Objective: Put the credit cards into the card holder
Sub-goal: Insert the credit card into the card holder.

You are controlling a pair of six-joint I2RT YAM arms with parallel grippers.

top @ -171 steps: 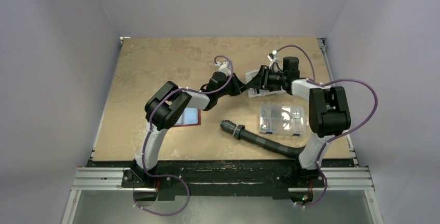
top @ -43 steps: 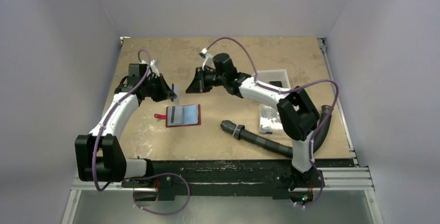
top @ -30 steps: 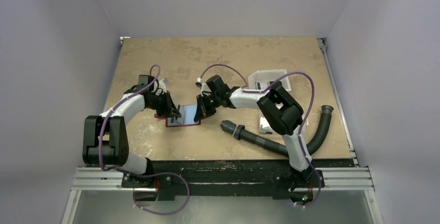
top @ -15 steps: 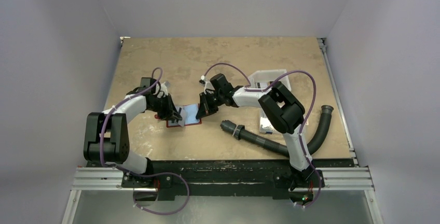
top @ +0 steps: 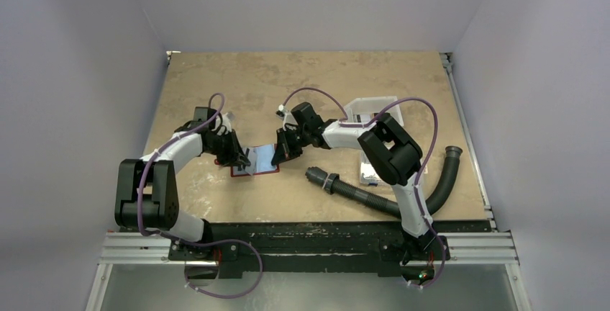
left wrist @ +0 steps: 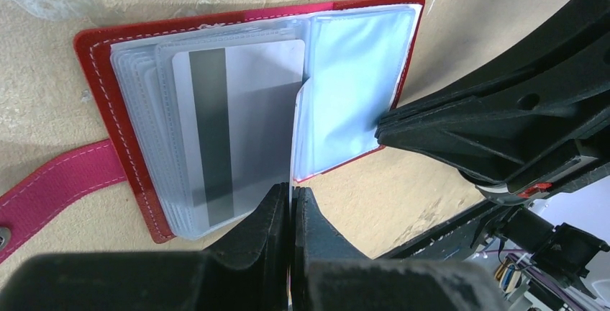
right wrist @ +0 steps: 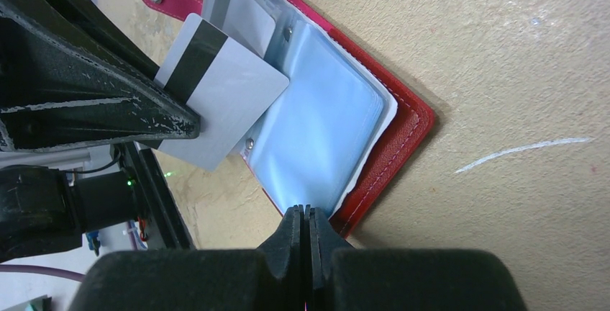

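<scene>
Currently your left gripper [left wrist: 291, 204], angled low, pinches a credit card [right wrist: 216, 109]. Your right gripper [right wrist: 305, 219] clamps a sleeve of the card holder [left wrist: 93, 109].

You see your left gripper [left wrist: 291, 199] at the card holder's [left wrist: 97, 120] lower edge, clamped on a pale card [left wrist: 293, 145] standing edge-on over the fold. Left of the fold, a striped card [left wrist: 230, 131] lies sleeved. The right gripper [left wrist: 385, 129], jaws together, meets the right-hand page [left wrist: 352, 66].

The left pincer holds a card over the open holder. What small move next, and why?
Probably ease the card into the clear sleeve beside the spine: the left pincer holds it tilted, corner at that sleeve, and the shut right pincer pins the card holder down.
</scene>
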